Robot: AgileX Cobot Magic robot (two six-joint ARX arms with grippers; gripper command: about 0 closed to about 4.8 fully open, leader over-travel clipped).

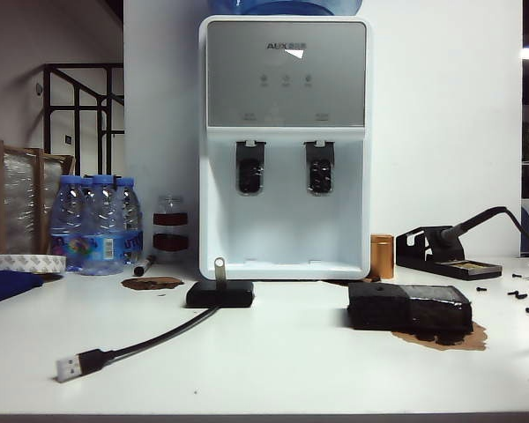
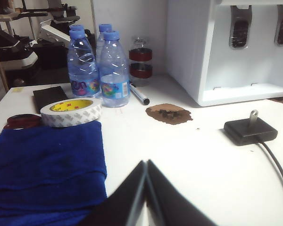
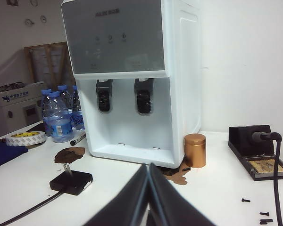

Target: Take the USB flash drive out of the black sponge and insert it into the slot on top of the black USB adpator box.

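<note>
The left pincer point(image 2: 146, 188) and right pincer point(image 3: 148, 193) both hang above the desk's point(image 1: 273, 361) front edge, jaws pressed together, holding nothing. The drive point(image 1: 219, 270) stands upright in the box point(image 1: 219, 294) near the desk's middle; the sponge point(image 1: 410, 308) lies toward the right edge.

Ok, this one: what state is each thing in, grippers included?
USB drive: upright, plugged into the slot on the adaptor box.
Adaptor box: flat on the table, cable trailing, plug loose.
Sponge: on the table, no drive seen in it.
Left gripper: shut, empty, above the table near the blue cloth.
Right gripper: shut, empty, above the table.
</note>
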